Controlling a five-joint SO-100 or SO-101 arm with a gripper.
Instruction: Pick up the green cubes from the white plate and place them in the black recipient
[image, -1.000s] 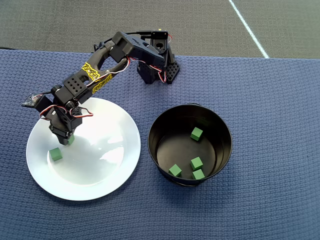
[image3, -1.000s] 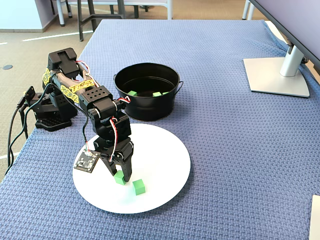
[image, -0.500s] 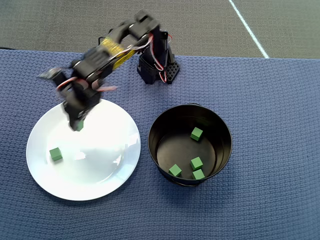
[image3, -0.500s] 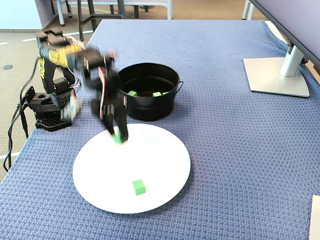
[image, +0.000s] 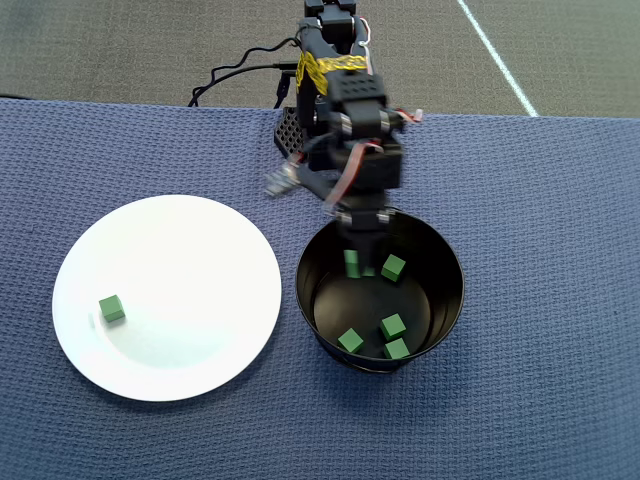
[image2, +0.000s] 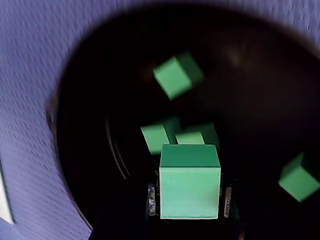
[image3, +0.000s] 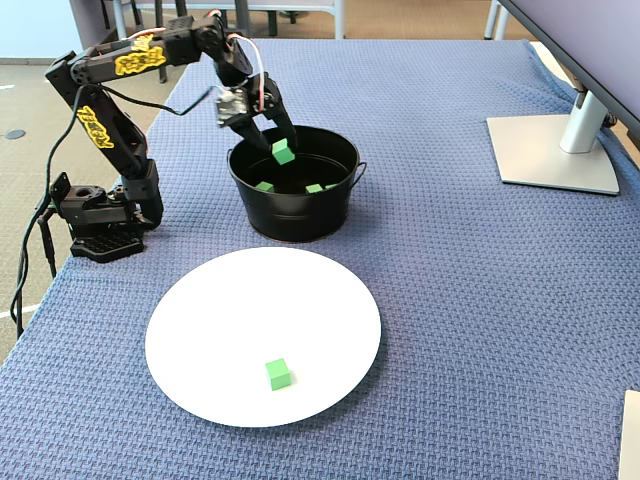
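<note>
My gripper is shut on one green cube and hangs just inside the far rim of the black recipient. In the wrist view that held cube fills the space between the jaws, above several loose green cubes on the pot's floor. In the fixed view the gripper dips over the pot from the left. A single green cube lies on the white plate, left of the pot. The fixed view shows it as a cube near the plate's front edge.
Blue woven cloth covers the table. The arm's base stands left of the pot with cables trailing off the table's edge. A monitor stand sits at the far right. Floor shows beyond the table's far edge.
The gripper has lifted a cube off the plate, swung right and now holds it inside the pot's mouth. One cube stays on the plate.
</note>
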